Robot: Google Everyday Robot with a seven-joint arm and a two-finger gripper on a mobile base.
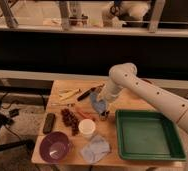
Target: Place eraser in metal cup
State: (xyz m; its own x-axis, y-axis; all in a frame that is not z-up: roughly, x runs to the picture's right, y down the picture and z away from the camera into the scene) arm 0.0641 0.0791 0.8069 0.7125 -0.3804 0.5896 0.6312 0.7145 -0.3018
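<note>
A small metal cup [104,116] stands on the wooden table [129,100], just left of the green tray. My gripper [102,106] hangs directly above the cup, at the end of the white arm [137,85] that reaches in from the right. A blue thing [97,101] sits at the gripper's tip, and it is held, though I cannot tell whether it is the eraser. A dark flat block [49,122] lies near the table's left edge.
A green tray [147,135] fills the table's right front. A white cup [87,128], a purple bowl [54,146] and a pale blue cloth [96,147] sit at the front. Dark red grapes [69,120], yellow items [69,94] and a dark pen-like tool [87,93] lie to the left.
</note>
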